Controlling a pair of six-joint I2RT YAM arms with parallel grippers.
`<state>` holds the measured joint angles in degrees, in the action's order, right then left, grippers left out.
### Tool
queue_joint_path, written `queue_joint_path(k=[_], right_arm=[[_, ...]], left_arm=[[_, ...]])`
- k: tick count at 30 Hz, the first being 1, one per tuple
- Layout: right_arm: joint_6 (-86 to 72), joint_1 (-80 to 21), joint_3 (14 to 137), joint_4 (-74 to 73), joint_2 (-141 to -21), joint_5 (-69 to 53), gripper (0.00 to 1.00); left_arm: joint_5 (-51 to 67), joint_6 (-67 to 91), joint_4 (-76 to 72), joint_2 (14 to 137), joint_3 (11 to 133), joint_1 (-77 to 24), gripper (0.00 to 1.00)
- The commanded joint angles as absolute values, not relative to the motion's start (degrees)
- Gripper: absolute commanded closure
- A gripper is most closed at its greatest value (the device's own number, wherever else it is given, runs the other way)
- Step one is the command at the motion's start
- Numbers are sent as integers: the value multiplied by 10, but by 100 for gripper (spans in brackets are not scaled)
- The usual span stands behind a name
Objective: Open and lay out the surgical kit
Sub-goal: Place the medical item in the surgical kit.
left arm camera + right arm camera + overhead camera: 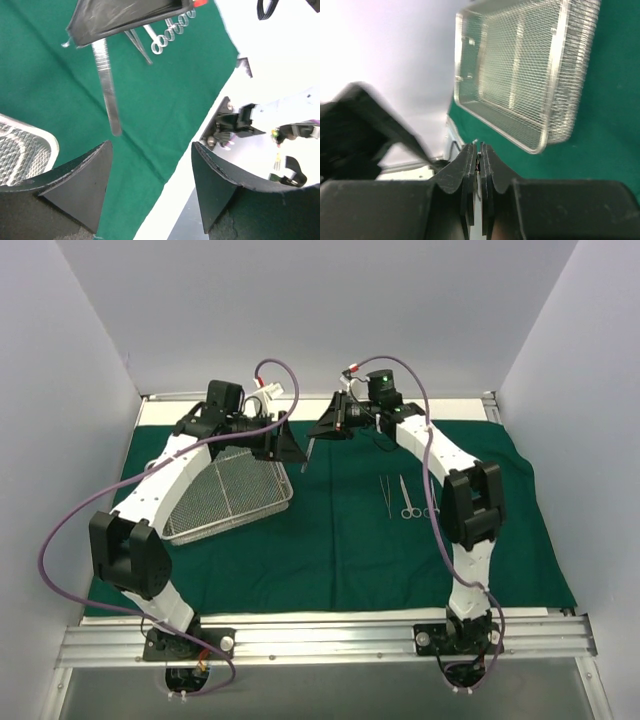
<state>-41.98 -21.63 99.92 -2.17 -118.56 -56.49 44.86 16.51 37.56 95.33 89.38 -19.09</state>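
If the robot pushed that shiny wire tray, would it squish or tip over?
Probably not squish: the wire tray has a solid rim, so it looks stiff. Mostly mesh and empty-looking, it's likely light. Low and wide, it should slide, not tip, though the green cloth might bunch.

**A:** What do you see on your two arms?
**B:** Your left arm (170,472) and right arm (432,452) both have white links between chunky black joints.
**A:** Any wiring?
**B:** A purple cable (42,550) trails off your left arm and a second cable (427,405), also purple, off your right. A green light (380,375) glows near your left wrist.
**A:** And the ends?
**B:** Your left gripper (151,146) has matte black, wedge-shaped fingers (80,182). Your right gripper (479,149) is black too.
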Motion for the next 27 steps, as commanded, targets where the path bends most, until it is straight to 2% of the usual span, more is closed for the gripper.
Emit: queue_joint_path(k=[1,10,14,15,16,18,19,21,23,25,27], right_arm=[[-481,-216,969,113,-1093,-605,100],[-508,-218,938,155,-1059,-601,100],[-505,-224,940,149,-1059,-596,100],[-501,-226,941,146,-1059,-594,100],[-496,-228,944,140,-1059,-591,100],[-470,-229,959,103,-1061,-576,100],[-459,-230,965,85,-1061,-570,98],[-440,-230,983,42,-1063,-556,86],[-396,-228,1003,0,-1066,-542,67],[-311,-224,1057,-123,-1070,-503,47],[-239,-220,1105,-264,-1079,-453,40]], left_arm=[[510,185,300,932,878,-192,27],[540,209,268,946,873,-192,28],[569,238,229,946,870,-192,37],[577,243,219,946,867,-192,43],[584,251,213,946,863,-192,57],[594,253,205,939,850,-192,73],[594,251,206,935,846,-192,94],[589,241,227,929,837,-190,98],[579,215,270,926,831,-187,98],[566,189,296,925,829,-184,98],[558,176,337,929,831,-178,98]])
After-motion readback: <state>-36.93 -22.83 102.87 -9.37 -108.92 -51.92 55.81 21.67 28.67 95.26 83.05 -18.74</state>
